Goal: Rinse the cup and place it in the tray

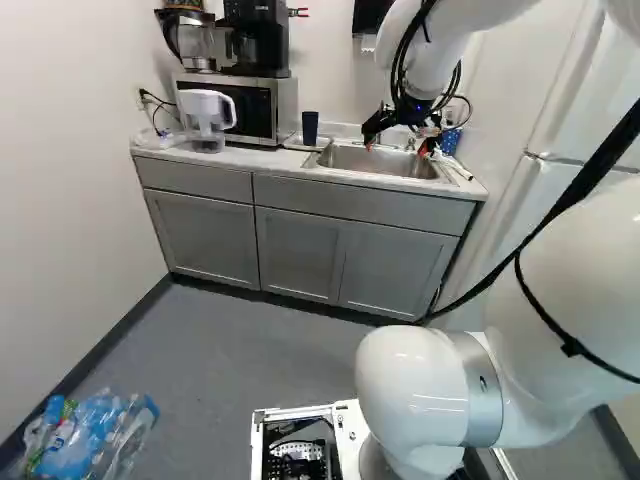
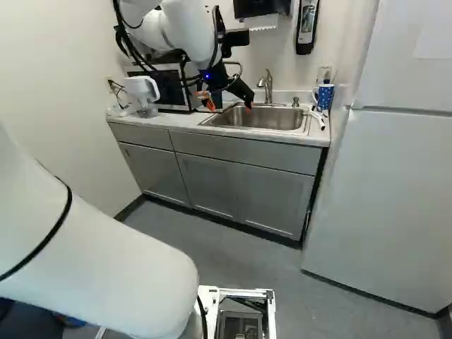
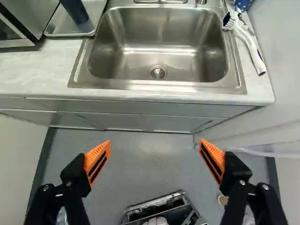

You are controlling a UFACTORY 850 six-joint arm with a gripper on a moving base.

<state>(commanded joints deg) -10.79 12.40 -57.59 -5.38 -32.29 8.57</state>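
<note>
The bench (image 3: 28,70) has a metal sink (image 3: 154,86) in it, with no cup inside. The tool (image 3: 155,142) is spread wide near the sink — it holds nothing. A metal tray (image 3: 56,28) sits just beside the sink. The dark blue cup (image 3: 75,10) stands up on that tray, so the putting part looks done. I can't tell if it got rinsed — if not, that is left.

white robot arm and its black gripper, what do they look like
The smooth white arm has rounded joints, a silver-grey band low down and a thick black cable alongside. The black two-fingered gripper has wedge-shaped orange pads with dark slots.
</note>
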